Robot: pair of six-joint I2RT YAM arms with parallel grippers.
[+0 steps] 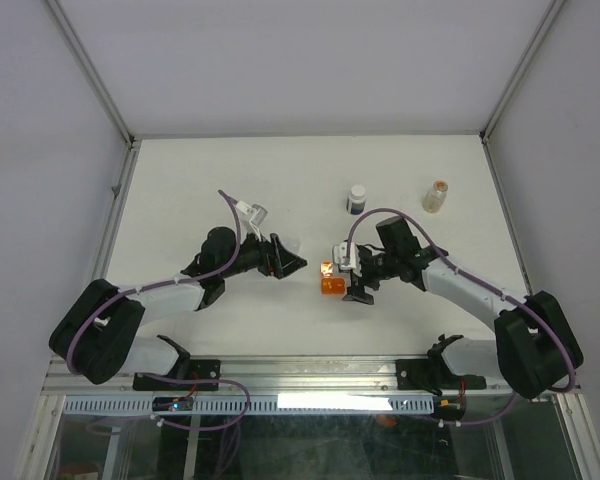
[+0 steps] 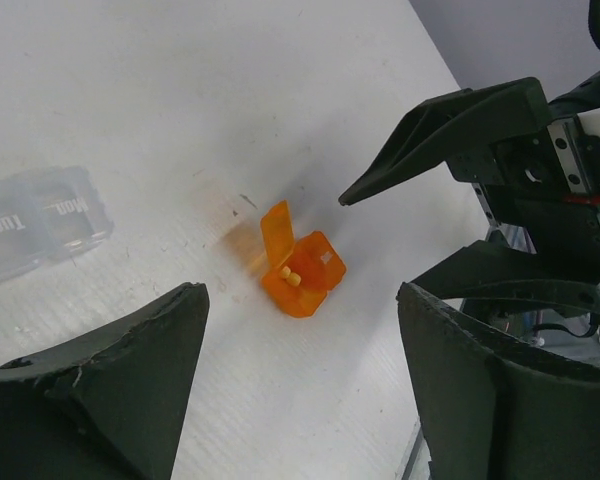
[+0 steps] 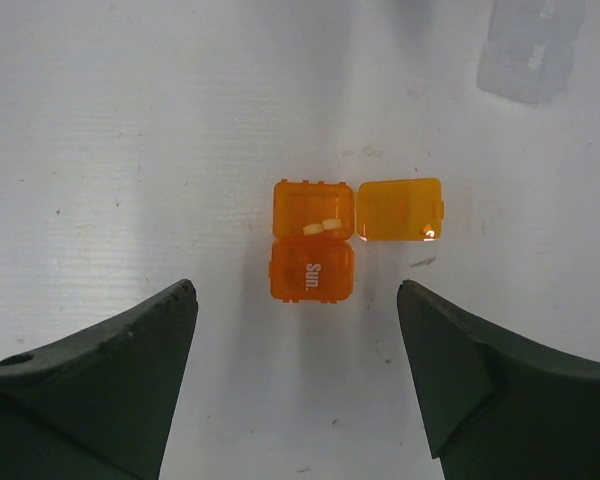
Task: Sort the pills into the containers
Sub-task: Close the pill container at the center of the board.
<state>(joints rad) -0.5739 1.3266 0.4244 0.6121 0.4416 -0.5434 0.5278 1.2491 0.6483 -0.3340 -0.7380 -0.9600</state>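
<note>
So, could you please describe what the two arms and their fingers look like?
The left arm and right arm both have white links with bulky black joints, and a lavender cable loops along each. The fingers are broad, matte black wedges that taper to blunt tips.

The top view looks down from above the near edge over the whole surface. The right wrist looks straight down and the left wrist slants across. Both are close in and share the orange box.
</note>
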